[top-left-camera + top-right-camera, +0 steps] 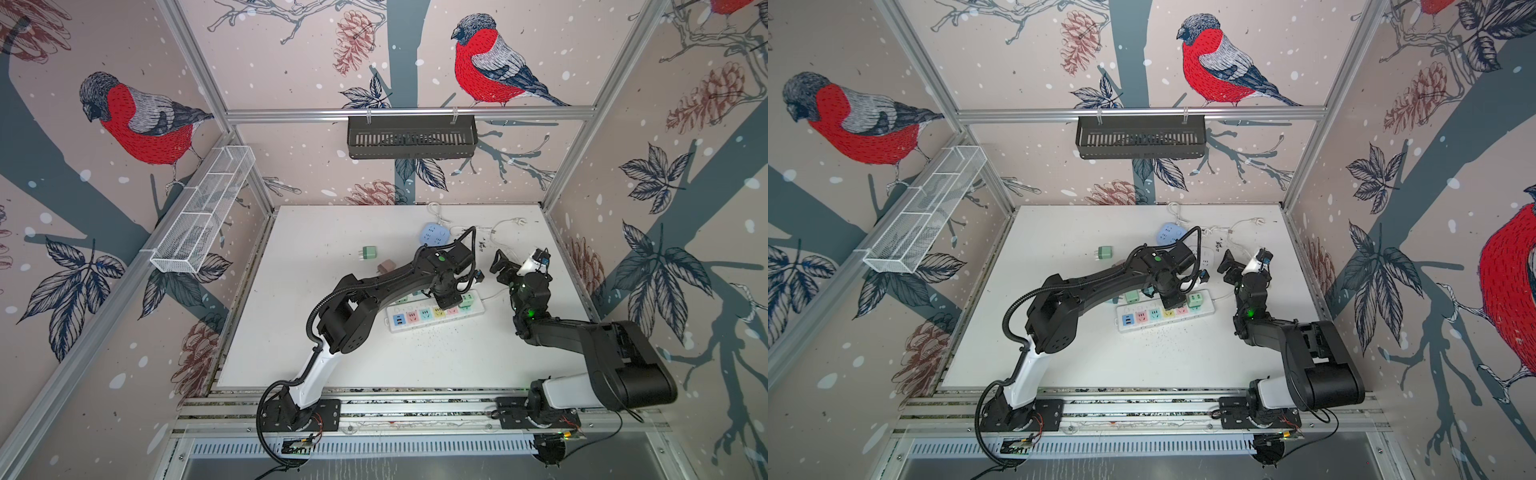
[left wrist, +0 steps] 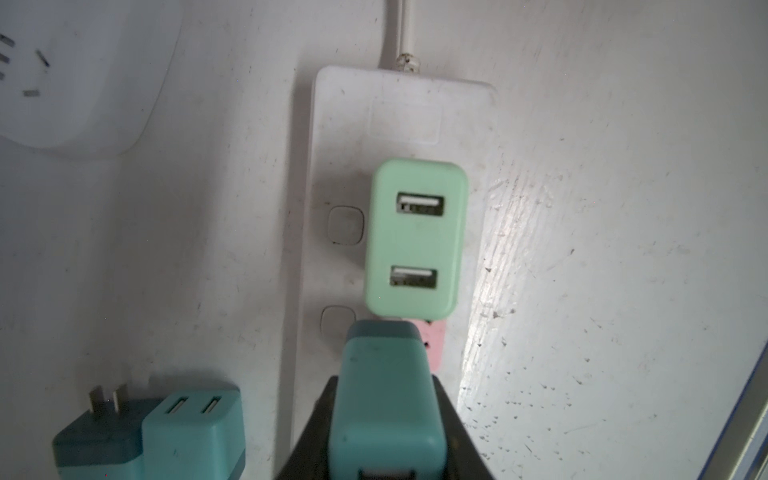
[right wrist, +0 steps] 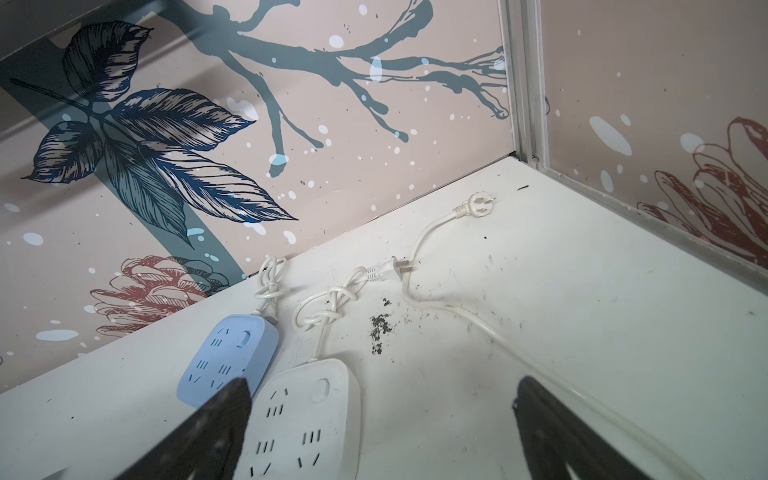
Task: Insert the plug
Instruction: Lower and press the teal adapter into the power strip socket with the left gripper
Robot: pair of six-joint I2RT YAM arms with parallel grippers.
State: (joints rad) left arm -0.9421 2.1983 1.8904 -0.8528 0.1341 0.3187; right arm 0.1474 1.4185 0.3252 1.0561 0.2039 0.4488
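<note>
Our left gripper (image 1: 451,306) is clamped on the teal charger plug (image 2: 386,382), which hangs just over the pink socket (image 2: 435,347) near the right end of the white power strip (image 2: 399,124) in the middle of the table (image 1: 332,353). We cannot see the plug's prongs from any view, since the body hides them, so we cannot tell whether they line up with the slots. A blind push could land them on the socket face and skid. The light green charger (image 2: 415,239) already seated in the next socket to the right sits very close. If we come down slightly towards it, the teal body could catch on its edge and jam or tilt. Nothing pins the strip. Our right gripper (image 3: 382,386) stands wide open and empty, raised well apart from it towards the far right and looking at the blue power strip (image 3: 228,361) and a rounded white one (image 3: 307,415). An off-centre push may therefore slide or rock the strip instead of seating the plug. The jaws grip smooth plastic sides, so a hard press might also twist the plug within them. A loose teal charger (image 2: 153,436) lies just beyond the strip's far side, and a sideways correction could knock it.
</note>
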